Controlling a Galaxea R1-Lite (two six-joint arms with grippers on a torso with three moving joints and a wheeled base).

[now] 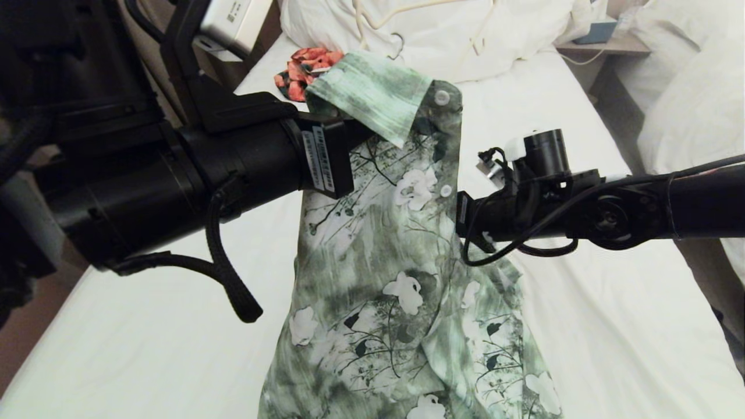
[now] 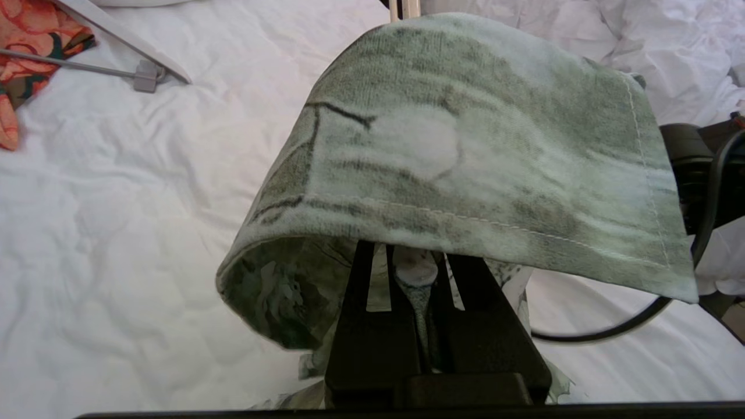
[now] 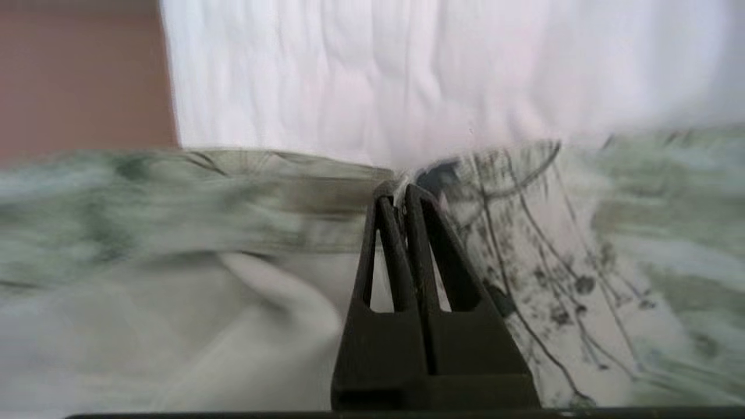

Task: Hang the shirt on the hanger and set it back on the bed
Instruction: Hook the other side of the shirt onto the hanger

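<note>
Pinched tight on cloth, the left gripper point(image 2: 416, 273) holds the shirt point(image 1: 396, 273) up by its collar region, so the garment hangs down the middle of the head view, well above the sheet. That raised hold looks meant to open the neck and shoulder for a hanger. The right gripper point(image 3: 401, 198) has its fingers pressed together on a fold of the same shirt, coming in from the right of the head view at mid-height; judging by the placket and buttons nearby, it grips the front edge, probably to spread the fabric.

Behind everything, the bed point(image 1: 582, 326) fills the head view with its white sheet, pillows heaped at the upper middle. On those pillows, at the top centre of the frame, lies the hanger point(image 1: 401, 13), cream and thin, well apart from both grippers, so hanging has not begun. An orange-red garment point(image 1: 305, 68) lies at the upper left, near the collar flap.

Only the left wrist view shows the closed fingers under the draped collar, plus a thicker white hanger point(image 2: 125, 38) at its upper left. Only the right wrist view, though blurred, shows that gripper's tips meeting on cloth, which the head view hides behind the shirt.
</note>
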